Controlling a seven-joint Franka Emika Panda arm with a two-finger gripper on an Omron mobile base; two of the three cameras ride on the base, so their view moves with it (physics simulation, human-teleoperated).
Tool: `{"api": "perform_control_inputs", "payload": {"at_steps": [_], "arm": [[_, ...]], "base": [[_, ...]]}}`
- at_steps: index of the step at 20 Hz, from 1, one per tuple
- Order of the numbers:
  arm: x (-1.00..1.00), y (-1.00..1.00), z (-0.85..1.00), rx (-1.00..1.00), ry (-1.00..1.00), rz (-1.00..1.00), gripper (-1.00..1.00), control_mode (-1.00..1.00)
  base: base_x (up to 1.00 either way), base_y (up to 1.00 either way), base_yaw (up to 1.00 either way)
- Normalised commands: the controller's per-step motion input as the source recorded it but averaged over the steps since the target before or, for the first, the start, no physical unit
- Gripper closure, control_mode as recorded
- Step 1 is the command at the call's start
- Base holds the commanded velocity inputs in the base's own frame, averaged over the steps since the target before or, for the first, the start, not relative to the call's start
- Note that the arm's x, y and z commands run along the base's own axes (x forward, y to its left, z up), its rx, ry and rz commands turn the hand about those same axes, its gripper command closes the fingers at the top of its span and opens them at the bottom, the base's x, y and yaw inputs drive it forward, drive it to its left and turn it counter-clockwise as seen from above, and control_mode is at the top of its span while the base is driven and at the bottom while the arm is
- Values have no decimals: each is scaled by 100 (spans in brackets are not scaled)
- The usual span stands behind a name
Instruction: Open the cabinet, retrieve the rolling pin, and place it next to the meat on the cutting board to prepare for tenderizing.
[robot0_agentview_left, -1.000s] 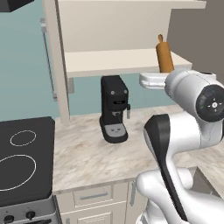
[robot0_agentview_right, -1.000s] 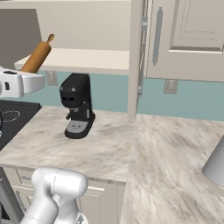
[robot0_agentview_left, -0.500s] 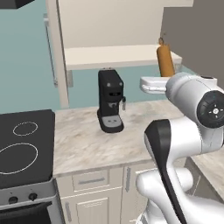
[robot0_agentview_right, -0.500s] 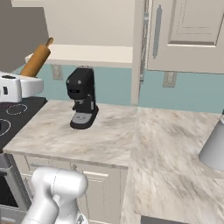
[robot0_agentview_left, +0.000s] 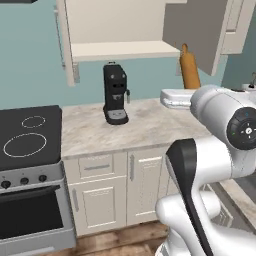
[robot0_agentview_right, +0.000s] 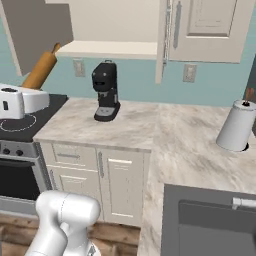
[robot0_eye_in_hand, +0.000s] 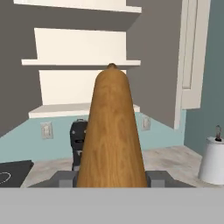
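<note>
One rolling pin (robot0_agentview_left: 190, 68) stands nearly upright in the end effector (robot0_eye_in_hand: 112, 178), whose fingers are clamped on its lower end; in the hand view the pin rises straight up from between them. The white arm is raised, its forearm level and the hand pointing forward, held over the marble counter (robot0_agentview_left: 135, 125) in front of the open cabinet (robot0_agentview_left: 120, 30). Seen from the right, the pin (robot0_agentview_right: 40, 70) tilts toward the cabinet's shelf (robot0_agentview_right: 112, 48). A black coffee machine (robot0_agentview_left: 115, 93) sits on the counter below the cabinet.
</note>
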Motion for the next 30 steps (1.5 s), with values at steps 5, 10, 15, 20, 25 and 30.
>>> {"api": "perform_control_inputs", "payload": {"at_steps": [5, 10, 15, 20, 25, 30], "arm": [[0, 0, 0, 0, 0, 0, 100, 100], [0, 0, 0, 0, 0, 0, 100, 100], [0, 0, 0, 0, 0, 0, 100, 100], [0, 0, 0, 0, 0, 0, 100, 100], [0, 0, 0, 0, 0, 0, 100, 100], [0, 0, 0, 0, 0, 0, 100, 100]], "base": [[-82, 15, -9], [-84, 16, -9], [-91, 20, -9], [-79, 33, -10], [-60, 50, -9], [-49, 57, -5]]}}
